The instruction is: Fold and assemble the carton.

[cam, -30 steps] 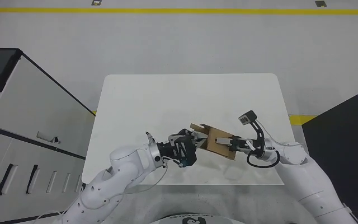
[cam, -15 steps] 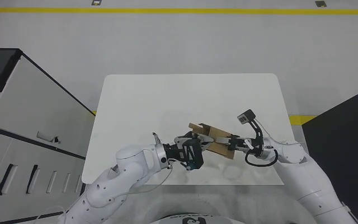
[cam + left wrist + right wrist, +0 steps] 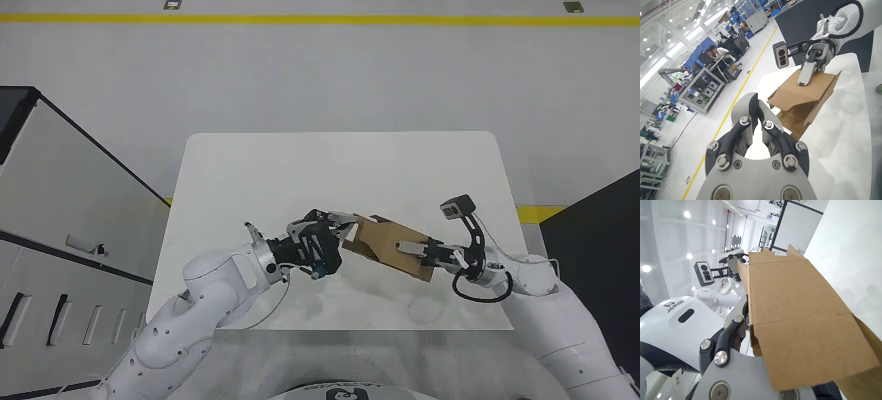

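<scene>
Brown cardboard carton (image 3: 385, 243) lower centre of the white surface (image 3: 300, 170); my right gripper (image 3: 407, 247) clamps its panel, my left gripper (image 3: 338, 236), closed empty, just beside its flaps.

The carton (image 3: 390, 246) was plain brown cardboard, unpatterned. The table (image 3: 340, 170) was matte white. Both the left gripper (image 3: 757, 102) and the right gripper (image 3: 415, 247) had white fingers, black linkages and silver screws. A yellow line (image 3: 320, 19) striped the pale grey floor (image 3: 320, 80).
</scene>
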